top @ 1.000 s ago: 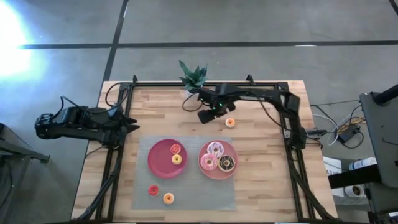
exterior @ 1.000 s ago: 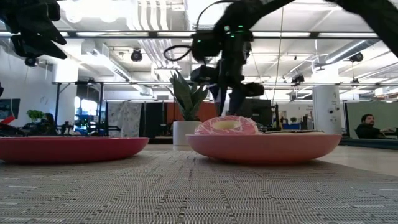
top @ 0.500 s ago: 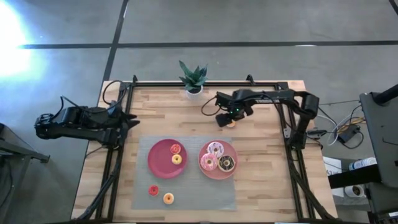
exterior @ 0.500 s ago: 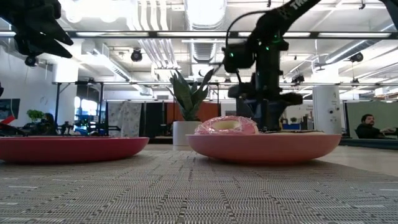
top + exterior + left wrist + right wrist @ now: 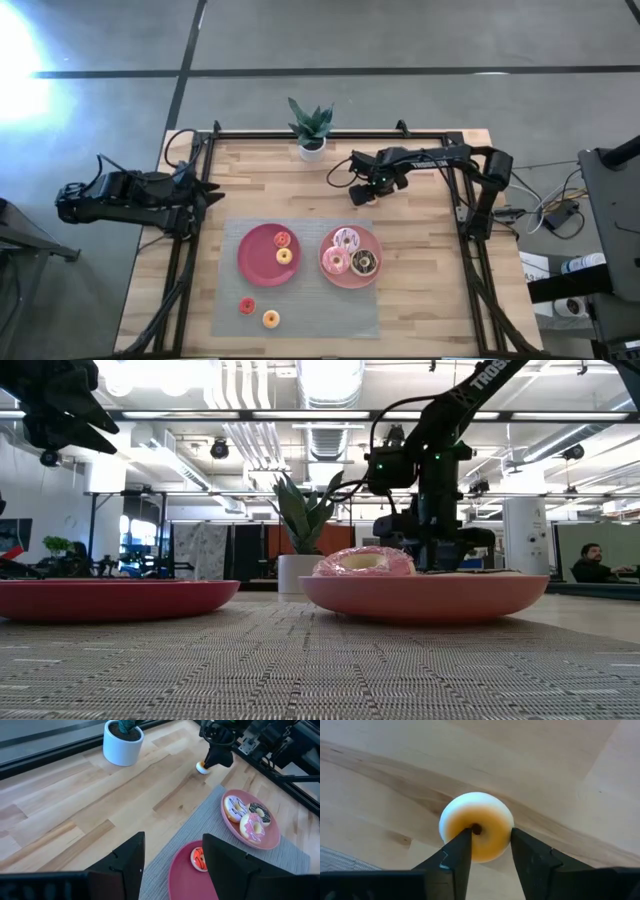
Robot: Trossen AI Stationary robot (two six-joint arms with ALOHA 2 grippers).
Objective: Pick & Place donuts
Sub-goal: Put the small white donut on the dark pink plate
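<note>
A small orange donut with a pale rim [image 5: 477, 817] lies on the bare wood beyond the pink plate; in the left wrist view it [image 5: 201, 768] peeks out under my right gripper [image 5: 218, 759]. In the high view my right gripper [image 5: 360, 194] hides it. The pink plate [image 5: 374, 274] carries three larger donuts: pale sprinkled [image 5: 347, 239], pink [image 5: 335, 262] and chocolate [image 5: 363, 263]. The red plate [image 5: 255, 262] holds a tiny red ring [image 5: 283, 239] and a yellow one [image 5: 284, 256]. Two more tiny rings [image 5: 247, 306] [image 5: 270, 319] lie on the mat. My left gripper [image 5: 207, 196] waits open at the table's left edge. My right gripper comes down on the small orange donut from above. One fingertip [image 5: 462, 840] stands at the ring's hole and the other [image 5: 520, 842] against its outer rim, with one side of the ring [image 5: 495, 832] between them. The donut lies flat on the wood.
A grey woven mat [image 5: 228, 310] lies under both plates. A potted plant [image 5: 311, 125] stands at the far edge, close to my right arm. Black frame rails [image 5: 470, 280] run along the table's sides. Bare wood lies left and right of the mat.
My right gripper has swung from beside the plant toward the table's right, stopped over the small orange donut and come down onto it, so the donut no longer shows in the high view. The left arm has kept still.
</note>
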